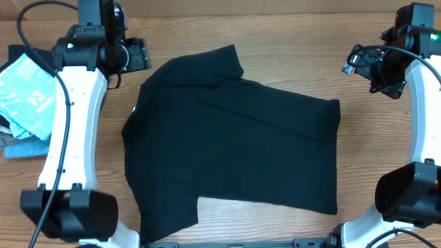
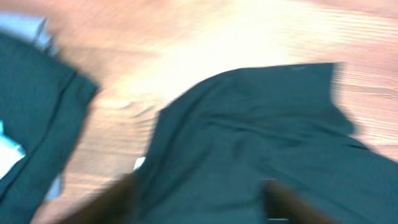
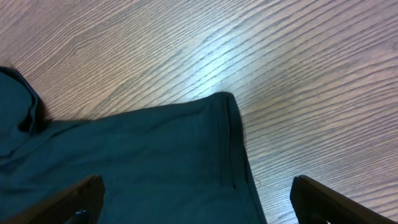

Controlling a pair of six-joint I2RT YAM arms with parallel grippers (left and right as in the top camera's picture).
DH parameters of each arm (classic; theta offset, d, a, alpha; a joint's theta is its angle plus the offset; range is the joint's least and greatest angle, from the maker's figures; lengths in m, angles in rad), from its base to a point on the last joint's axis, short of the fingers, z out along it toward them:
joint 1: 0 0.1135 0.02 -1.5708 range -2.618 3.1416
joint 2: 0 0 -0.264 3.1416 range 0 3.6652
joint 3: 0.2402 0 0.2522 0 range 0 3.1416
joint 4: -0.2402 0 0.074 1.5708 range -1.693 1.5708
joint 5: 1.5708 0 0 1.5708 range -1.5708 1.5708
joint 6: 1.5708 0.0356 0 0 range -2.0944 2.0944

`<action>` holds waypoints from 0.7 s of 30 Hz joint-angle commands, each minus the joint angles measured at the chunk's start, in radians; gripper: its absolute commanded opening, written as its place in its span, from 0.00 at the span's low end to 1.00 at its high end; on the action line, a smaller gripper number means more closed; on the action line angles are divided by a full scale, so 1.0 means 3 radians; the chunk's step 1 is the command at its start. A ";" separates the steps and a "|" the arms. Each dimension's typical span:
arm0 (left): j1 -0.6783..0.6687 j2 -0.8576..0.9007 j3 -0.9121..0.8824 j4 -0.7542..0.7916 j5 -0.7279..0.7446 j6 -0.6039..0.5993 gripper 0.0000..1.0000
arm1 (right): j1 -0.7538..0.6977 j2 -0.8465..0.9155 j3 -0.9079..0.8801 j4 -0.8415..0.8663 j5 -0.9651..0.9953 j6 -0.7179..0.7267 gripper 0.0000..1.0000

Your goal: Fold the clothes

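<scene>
**Item.** The black T-shirt [image 1: 234, 145] lies spread in the middle of the table [image 1: 289, 34]. Its collar end is toward the left edge and its hem toward the right edge. One sleeve [image 1: 227, 58] points to the far edge, the other [image 1: 169, 217] to the near edge. The cloth is mostly flat, with light creases across the chest.

**Tools.** The right gripper [image 3: 198, 196] hovers above the far hem corner [image 3: 227, 99], fingers spread wide and grasping nothing. The left gripper [image 2: 199, 208] is over the far shoulder, near the far-left corner. Its view is blurred, but the fingers read as parted and empty.

**Step in hand (judgement).** No fold is made yet. The placement suggests a lengthwise fold, taking the far side over toward the near edge.

**Recommendations.**
- Lower each gripper onto the cloth's edge, not its interior, so the fingers take both layers.
- Close both grippers together and lift only enough to clear the table.
- Carry the two points in parallel, keeping the span between them taut, so the crease runs straight.
- Tuck the far sleeve in, or it will trail.

**Other.** A pile of clothes [image 1: 27, 89] sits at the left edge, apart from the shirt. Keep the left arm clear of it.
</scene>
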State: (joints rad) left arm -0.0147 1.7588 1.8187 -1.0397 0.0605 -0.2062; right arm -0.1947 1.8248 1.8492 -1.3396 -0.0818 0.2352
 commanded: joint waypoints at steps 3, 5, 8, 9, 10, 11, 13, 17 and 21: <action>-0.0034 0.0104 -0.0013 -0.0088 0.0309 0.0163 1.00 | -0.0006 -0.0003 0.0011 0.0008 -0.0020 -0.0001 1.00; -0.0034 0.0121 -0.0013 -0.0086 0.0310 0.0163 1.00 | -0.0006 -0.0003 0.0011 0.0008 -0.0022 -0.0001 1.00; -0.0034 0.0122 -0.0013 -0.0086 0.0310 0.0163 1.00 | -0.0006 -0.0003 0.0011 0.0008 -0.0020 -0.0001 1.00; -0.0034 0.0122 -0.0013 -0.0088 0.0309 0.0163 1.00 | -0.0006 -0.0003 0.0011 0.0008 -0.0022 -0.0001 1.00; -0.0034 0.0122 -0.0013 -0.0088 0.0309 0.0163 1.00 | -0.0006 -0.0003 0.0011 0.0008 -0.0022 -0.0001 1.00; -0.0034 0.0122 -0.0013 -0.0088 0.0310 0.0163 1.00 | -0.0006 -0.0003 0.0011 0.0076 -0.0019 -0.0003 1.00; -0.0034 0.0122 -0.0013 -0.0088 0.0309 0.0163 1.00 | -0.0006 -0.0003 0.0011 0.0332 -0.0048 -0.0003 1.00; -0.0034 0.0122 -0.0013 -0.0088 0.0309 0.0163 1.00 | -0.0010 -0.0001 0.0011 0.0084 -0.0032 -0.0011 1.00; -0.0034 0.0121 -0.0013 -0.0088 0.0309 0.0163 1.00 | 0.0015 0.0003 0.0010 -0.0086 -0.0039 -0.0088 0.77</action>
State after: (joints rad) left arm -0.0265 1.7920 1.8191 -1.0672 0.1394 -0.1795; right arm -0.1947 1.8248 1.8484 -1.3361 -0.0895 0.2359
